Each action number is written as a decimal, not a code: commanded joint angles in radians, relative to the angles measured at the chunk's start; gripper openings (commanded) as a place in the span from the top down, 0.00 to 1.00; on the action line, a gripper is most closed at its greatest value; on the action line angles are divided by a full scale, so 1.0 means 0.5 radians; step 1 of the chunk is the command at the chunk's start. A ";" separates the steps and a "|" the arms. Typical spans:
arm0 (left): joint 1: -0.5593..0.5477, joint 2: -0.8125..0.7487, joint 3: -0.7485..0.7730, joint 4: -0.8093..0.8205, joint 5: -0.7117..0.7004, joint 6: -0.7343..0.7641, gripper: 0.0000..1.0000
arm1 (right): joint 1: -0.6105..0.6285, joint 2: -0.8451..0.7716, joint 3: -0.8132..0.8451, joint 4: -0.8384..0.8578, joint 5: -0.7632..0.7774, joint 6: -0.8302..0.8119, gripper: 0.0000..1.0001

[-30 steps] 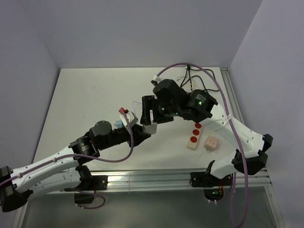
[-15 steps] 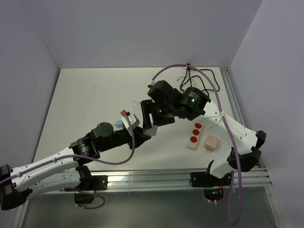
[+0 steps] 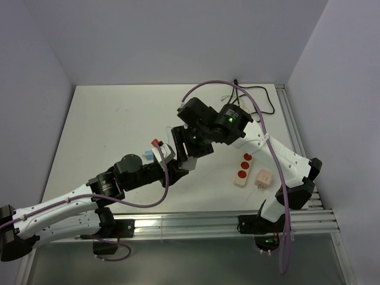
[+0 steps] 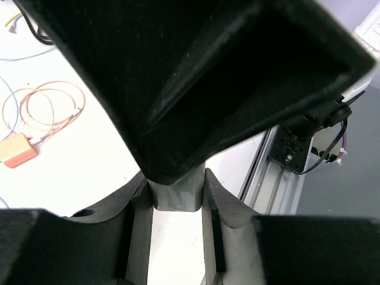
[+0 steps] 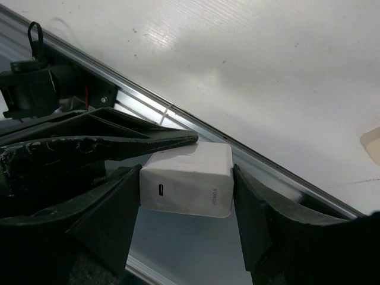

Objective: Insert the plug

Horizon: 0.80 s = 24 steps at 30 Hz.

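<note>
A white charger plug with a USB slot on its face is held above the table, pinched by both grippers. In the right wrist view my right gripper has a black finger pressed against each side of it. My left gripper's dark fingers reach in from the left onto its top. In the left wrist view the plug sits between the fingers of my left gripper, under the black bulk of the right gripper. From above, both grippers meet at the plug. The power strip with red sockets lies to the right.
A small pale adapter lies beside the power strip. Black and coloured cables trail at the table's back right. An orange block with a coiled thin wire lies on the table. The aluminium rail runs along the near edge.
The right arm has turned and dipped a little and its jaws have narrowed onto the plug. The left arm has barely moved and keeps its grip.
</note>
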 commanded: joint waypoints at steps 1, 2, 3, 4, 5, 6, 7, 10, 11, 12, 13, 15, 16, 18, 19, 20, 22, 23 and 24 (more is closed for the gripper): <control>-0.023 -0.035 0.077 0.106 -0.045 0.046 1.00 | -0.020 -0.010 0.062 -0.126 -0.123 -0.034 0.32; -0.026 -0.038 0.077 0.103 -0.048 0.049 1.00 | -0.039 -0.016 0.050 -0.129 -0.135 -0.037 0.32; -0.032 -0.038 0.080 0.100 -0.057 0.052 1.00 | -0.045 -0.032 0.029 -0.135 -0.150 -0.040 0.32; -0.035 -0.038 0.077 0.100 -0.060 0.052 1.00 | -0.057 -0.038 0.019 -0.150 -0.163 -0.049 0.32; -0.041 -0.038 0.077 0.100 -0.057 0.049 0.99 | -0.072 -0.053 -0.005 -0.154 -0.181 -0.052 0.32; -0.044 -0.035 0.077 0.100 -0.057 0.052 1.00 | -0.085 -0.062 -0.017 -0.154 -0.196 -0.055 0.32; -0.047 -0.035 0.074 0.103 -0.054 0.055 0.99 | -0.091 -0.069 -0.024 -0.154 -0.218 -0.061 0.32; -0.053 -0.035 0.080 0.094 -0.057 0.058 1.00 | -0.119 -0.072 -0.030 -0.178 -0.251 -0.086 0.30; -0.053 -0.028 0.090 0.091 -0.054 0.058 1.00 | -0.128 -0.075 -0.036 -0.178 -0.312 -0.086 0.30; -0.056 -0.025 0.090 0.085 -0.051 0.061 1.00 | -0.143 -0.081 -0.048 -0.178 -0.343 -0.086 0.30; -0.056 -0.022 0.096 0.079 -0.060 0.061 1.00 | -0.171 -0.078 -0.051 -0.184 -0.365 -0.089 0.30; -0.062 -0.010 0.105 0.069 -0.067 0.064 1.00 | -0.192 -0.090 -0.076 -0.184 -0.420 -0.089 0.30; -0.062 -0.010 0.105 0.066 -0.070 0.064 1.00 | -0.217 -0.090 -0.091 -0.184 -0.439 -0.092 0.30; -0.069 -0.007 0.102 0.066 -0.076 0.064 1.00 | -0.229 -0.099 -0.149 -0.184 -0.460 -0.098 0.30; -0.069 -0.007 0.102 0.063 -0.082 0.064 1.00 | -0.232 -0.102 -0.168 -0.184 -0.457 -0.098 0.30; -0.072 -0.001 0.102 0.054 -0.085 0.068 1.00 | -0.235 -0.111 -0.198 -0.184 -0.454 -0.098 0.29; -0.075 0.002 0.105 0.051 -0.085 0.074 1.00 | -0.235 -0.115 -0.214 -0.184 -0.430 -0.098 0.29; -0.078 0.014 0.111 0.048 -0.085 0.074 1.00 | -0.235 -0.115 -0.214 -0.184 -0.417 -0.101 0.29; -0.078 0.021 0.114 0.042 -0.085 0.077 1.00 | -0.235 -0.118 -0.214 -0.184 -0.408 -0.101 0.29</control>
